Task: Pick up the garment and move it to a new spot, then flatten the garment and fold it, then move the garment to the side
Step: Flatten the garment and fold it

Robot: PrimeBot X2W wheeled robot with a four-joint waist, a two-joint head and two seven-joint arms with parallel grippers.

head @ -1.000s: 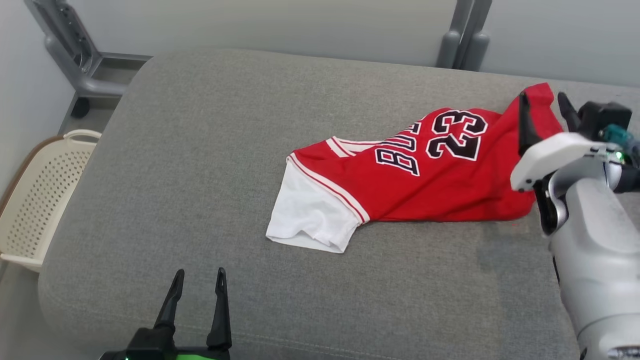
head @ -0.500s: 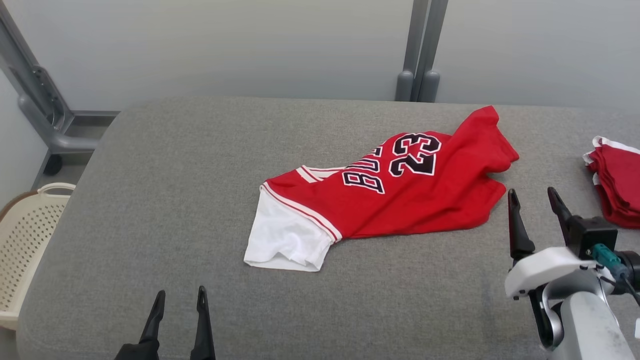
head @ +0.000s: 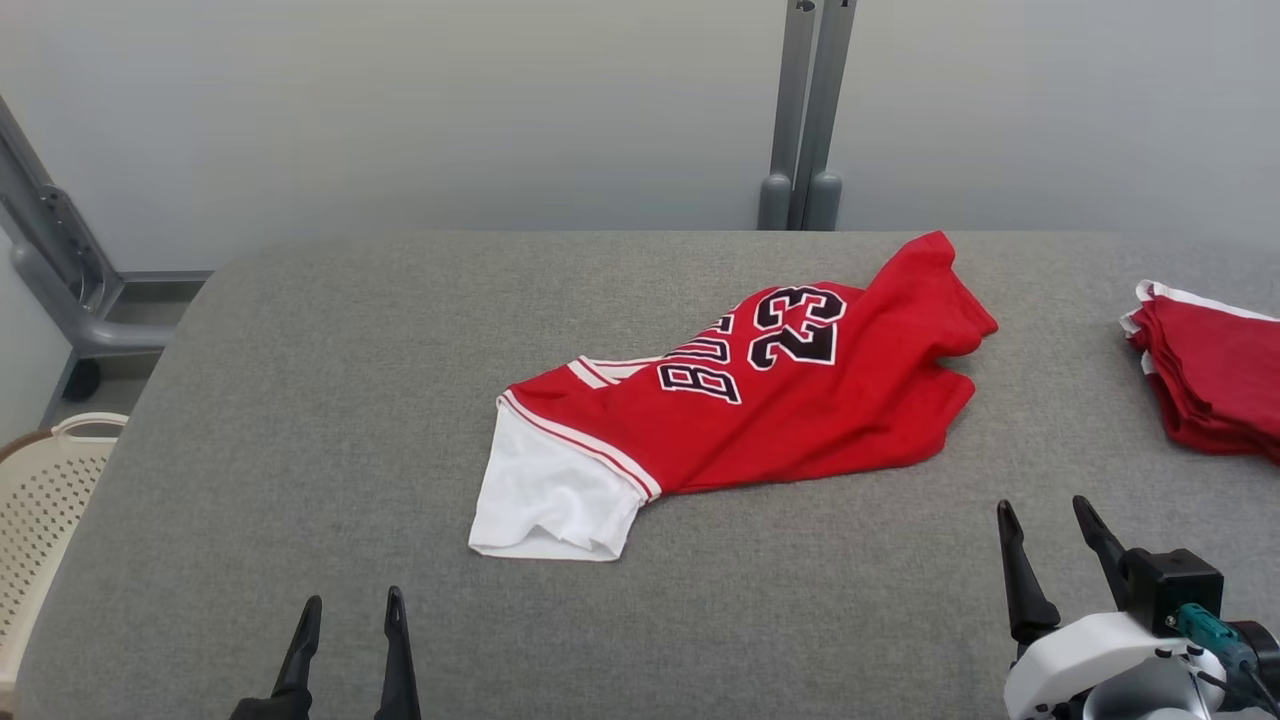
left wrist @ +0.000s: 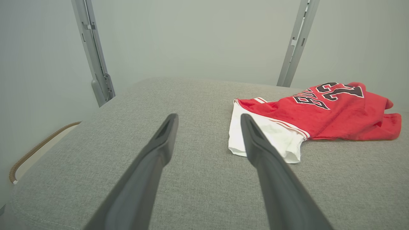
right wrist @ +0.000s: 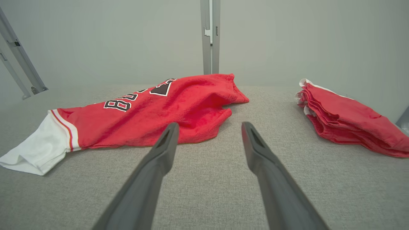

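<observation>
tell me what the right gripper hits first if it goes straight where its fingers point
Likely bare grey cushion in the gap between the red 23 jersey and the folded red stack. The right gripper is open; its finger nearer the jersey might graze the crumpled end; depth unclear.

Garment point(head: 790, 420): red, white sleeve, red-white striped trim, black lettering and "23" outlined white. Cushion point(head: 300, 420): grey. Folded stack point(head: 1215, 370): red, white edge. Basket point(head: 40, 500): cream, perforated. Gripper fingers point(left wrist: 159, 150): dark.
</observation>
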